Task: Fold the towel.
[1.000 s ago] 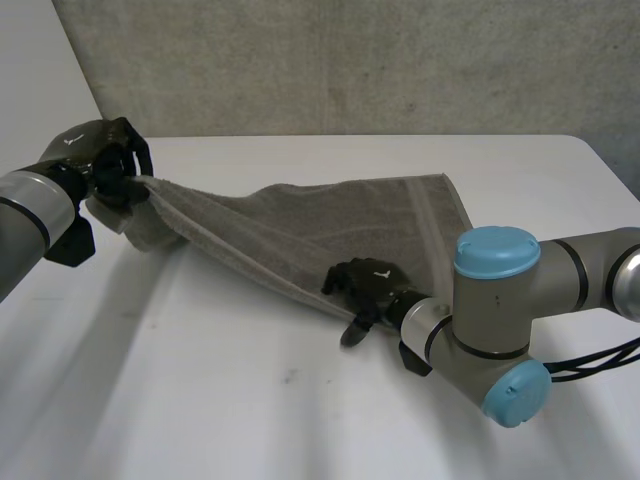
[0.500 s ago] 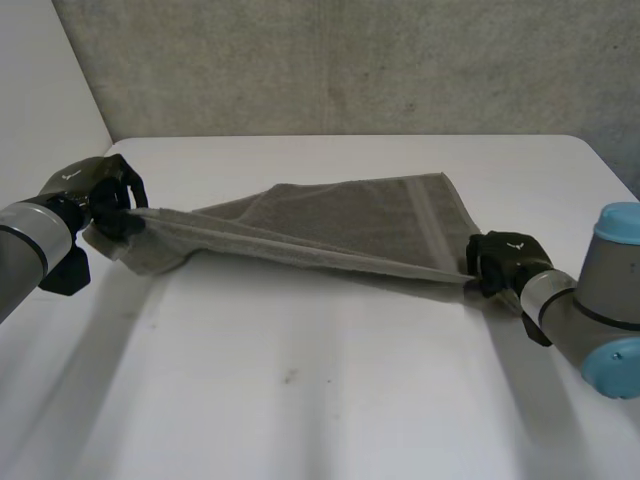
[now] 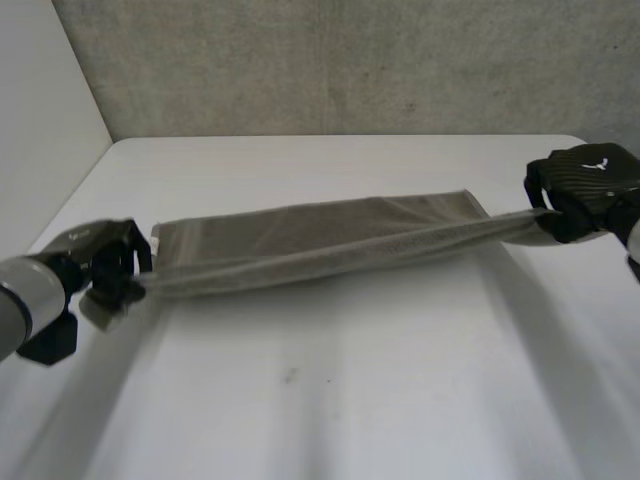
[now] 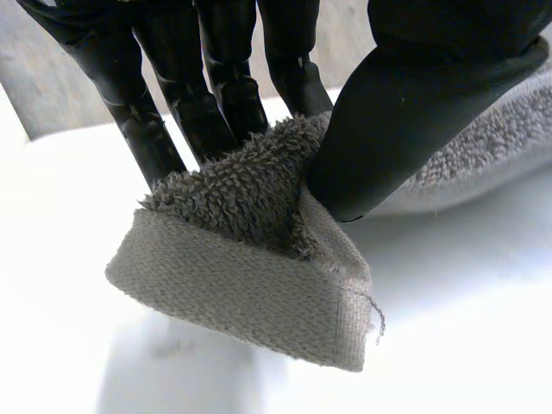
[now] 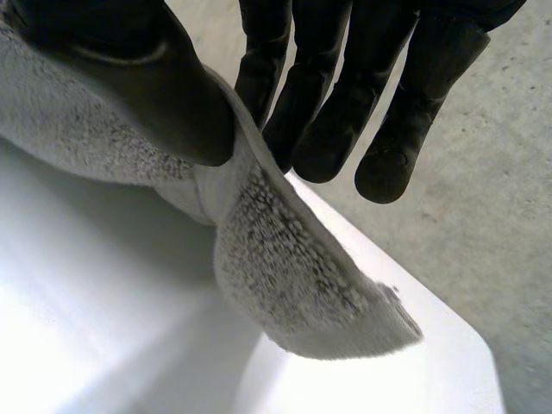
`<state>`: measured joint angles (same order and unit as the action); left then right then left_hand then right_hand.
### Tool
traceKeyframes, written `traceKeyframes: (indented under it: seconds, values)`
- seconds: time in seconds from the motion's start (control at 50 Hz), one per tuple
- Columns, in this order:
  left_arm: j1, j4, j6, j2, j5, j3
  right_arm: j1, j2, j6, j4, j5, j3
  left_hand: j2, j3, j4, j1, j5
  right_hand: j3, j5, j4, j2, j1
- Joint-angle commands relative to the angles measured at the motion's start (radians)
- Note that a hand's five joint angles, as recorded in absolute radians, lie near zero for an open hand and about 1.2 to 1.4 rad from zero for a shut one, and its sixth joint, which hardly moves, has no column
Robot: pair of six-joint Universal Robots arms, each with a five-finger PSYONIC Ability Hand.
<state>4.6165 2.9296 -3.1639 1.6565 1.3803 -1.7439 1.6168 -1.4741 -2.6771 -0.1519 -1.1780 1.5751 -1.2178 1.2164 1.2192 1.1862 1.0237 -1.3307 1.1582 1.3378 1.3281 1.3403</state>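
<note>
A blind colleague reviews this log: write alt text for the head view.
A grey towel lies long across a white table, its near edge stretched between two black robot hands. The left hand pinches one end, the right hand the other.

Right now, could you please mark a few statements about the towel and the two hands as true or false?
1. The left hand pinches one end of the towel between its thumb and fingers. True.
2. The right hand is open and off the towel. False: it pinches the towel's other end between thumb and fingers.
3. The towel is stretched out between the two hands. True.
4. The towel is bright red. False: it is grey, over a white table.
</note>
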Motion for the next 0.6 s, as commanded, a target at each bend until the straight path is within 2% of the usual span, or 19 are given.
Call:
traceKeyframes:
  seconds: [0.02,0.12,0.24,0.3,0.34,0.4,0.48,0.6]
  values:
    - [0.008,-0.078,-0.151,-0.110,0.000,-0.147,-0.047,-0.093,0.252,-0.244,-0.011,-0.003,-0.178,0.180,0.177,0.210,0.198,-0.066,0.064,0.058,0.068,0.056]
    - [0.015,-0.078,-0.203,-0.159,-0.007,-0.213,-0.080,-0.124,0.325,-0.317,-0.002,0.020,-0.178,0.180,0.177,0.210,0.198,-0.066,0.064,0.058,0.068,0.056]
    - [0.019,-0.063,-0.235,-0.146,-0.010,-0.218,-0.092,-0.114,0.341,-0.307,0.001,0.043,-0.178,0.180,0.177,0.210,0.198,-0.066,0.064,0.058,0.068,0.056]
    - [0.019,-0.057,-0.235,-0.132,-0.010,-0.206,-0.080,-0.034,0.335,-0.247,0.017,0.042,-0.178,0.180,0.177,0.210,0.198,-0.066,0.064,0.058,0.068,0.056]
    - [-0.001,-0.031,-0.228,-0.054,-0.007,-0.151,-0.078,0.059,0.319,-0.174,0.012,0.016,-0.178,0.180,0.177,0.210,0.198,-0.066,0.064,0.058,0.068,0.056]
    - [-0.014,-0.017,-0.219,0.023,-0.006,-0.079,-0.077,0.100,0.306,-0.140,0.011,-0.006,-0.178,0.180,0.177,0.210,0.198,-0.066,0.064,0.058,0.068,0.056]
    - [-0.037,-0.014,-0.202,0.113,0.000,0.015,-0.016,0.266,0.247,-0.060,0.005,-0.110,-0.178,0.180,0.177,0.210,0.198,-0.066,0.064,0.058,0.068,0.056]
    - [-0.061,-0.012,-0.147,0.310,0.008,0.234,0.070,0.461,0.230,0.018,-0.063,-0.285,-0.178,0.180,0.177,0.210,0.198,-0.066,0.064,0.058,0.068,0.056]
